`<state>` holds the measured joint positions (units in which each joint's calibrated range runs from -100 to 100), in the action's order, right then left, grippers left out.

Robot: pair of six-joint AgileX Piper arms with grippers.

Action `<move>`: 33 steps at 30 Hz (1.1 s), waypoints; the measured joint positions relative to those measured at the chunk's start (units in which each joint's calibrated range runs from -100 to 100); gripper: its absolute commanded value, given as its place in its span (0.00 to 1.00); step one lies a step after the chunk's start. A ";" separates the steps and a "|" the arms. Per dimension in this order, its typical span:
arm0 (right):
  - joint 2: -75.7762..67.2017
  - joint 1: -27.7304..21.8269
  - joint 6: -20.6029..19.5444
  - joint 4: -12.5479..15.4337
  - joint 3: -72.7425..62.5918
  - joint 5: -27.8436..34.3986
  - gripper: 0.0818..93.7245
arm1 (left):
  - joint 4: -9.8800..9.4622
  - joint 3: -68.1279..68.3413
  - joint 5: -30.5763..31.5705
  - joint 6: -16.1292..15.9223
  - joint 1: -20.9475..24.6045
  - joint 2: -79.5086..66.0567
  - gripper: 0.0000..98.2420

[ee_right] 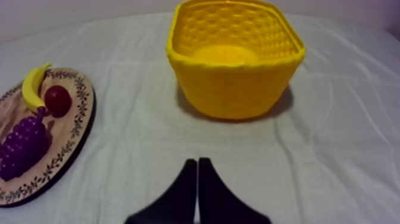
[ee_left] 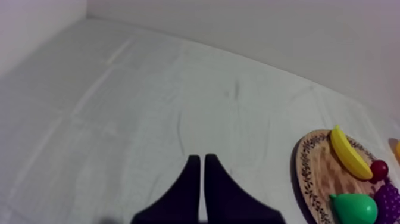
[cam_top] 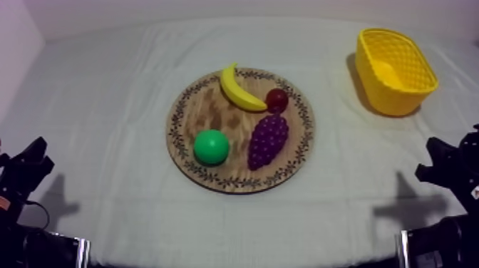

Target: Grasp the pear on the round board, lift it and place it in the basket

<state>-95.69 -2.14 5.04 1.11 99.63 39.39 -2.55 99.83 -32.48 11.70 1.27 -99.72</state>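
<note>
The green pear (cam_top: 211,147) lies on the near left part of the round wooden board (cam_top: 187,107) in the middle of the table; its green body (ee_left: 355,208) also shows at the board's edge in the left wrist view. The yellow basket (cam_top: 395,70) stands at the far right, empty (ee_right: 235,56). My left gripper (cam_top: 32,162) rests low at the left, well away from the board, its fingers (ee_left: 201,179) together as a narrow wedge. My right gripper (cam_top: 436,160) rests low at the right, fingers (ee_right: 196,182) likewise together, a short way in front of the basket.
On the board also lie a banana (cam_top: 239,90), a small red fruit (cam_top: 276,100) and a bunch of purple grapes (cam_top: 267,140). Grey-white cloth (cam_top: 107,107) covers the table, with open cloth between board and basket.
</note>
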 measured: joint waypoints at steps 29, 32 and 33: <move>36.94 6.48 -4.54 6.36 -49.04 23.87 0.00 | 0.00 0.00 0.00 0.00 0.00 0.00 0.00; 43.22 8.22 -5.32 7.16 -57.60 30.21 0.00 | 0.00 0.00 0.00 0.00 0.00 0.00 0.00; 45.46 9.00 -5.72 7.22 -60.47 32.17 0.00 | 0.00 0.00 0.00 0.00 0.00 0.00 0.00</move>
<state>-50.23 6.86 -0.68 8.33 39.16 71.56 -2.55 99.83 -32.48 11.70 1.27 -99.72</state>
